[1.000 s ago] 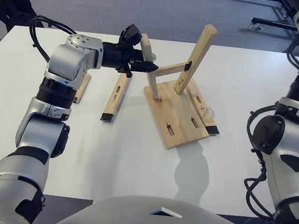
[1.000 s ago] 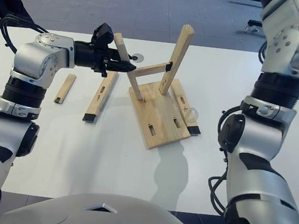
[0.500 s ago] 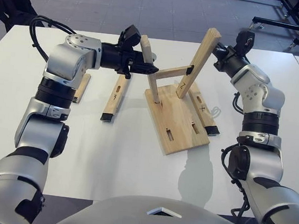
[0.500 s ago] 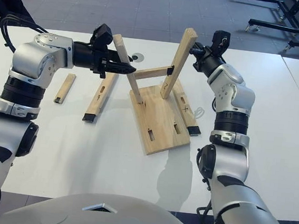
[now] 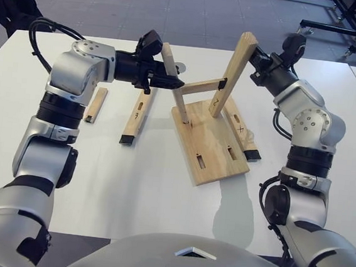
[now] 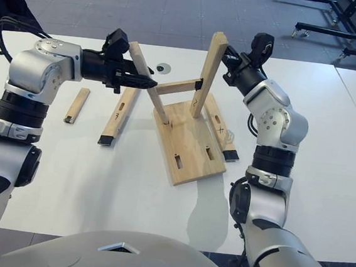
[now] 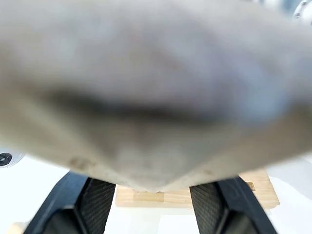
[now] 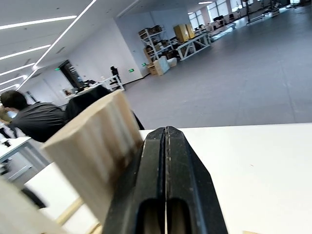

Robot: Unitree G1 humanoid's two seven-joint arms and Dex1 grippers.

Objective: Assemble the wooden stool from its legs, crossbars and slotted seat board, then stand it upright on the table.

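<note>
We're seating legs: left gripper (image 5: 173,82) fingers clamp the tilted leg (image 5: 181,102); right gripper (image 5: 259,58), fingers closed empty, rests against the upright leg (image 5: 229,81). Next, press down.

You get bright, even light from ceiling strips (image 8: 39,22) overhead. The white desk (image 5: 160,188) glares mildly and carries only soft, pale shadows. At your left wrist a wooden leg (image 7: 146,87) sits against the lens, wholly blurred.

Matt wood leg (image 5: 180,99) and seat board (image 5: 215,138), smooth white table (image 5: 160,192)
</note>
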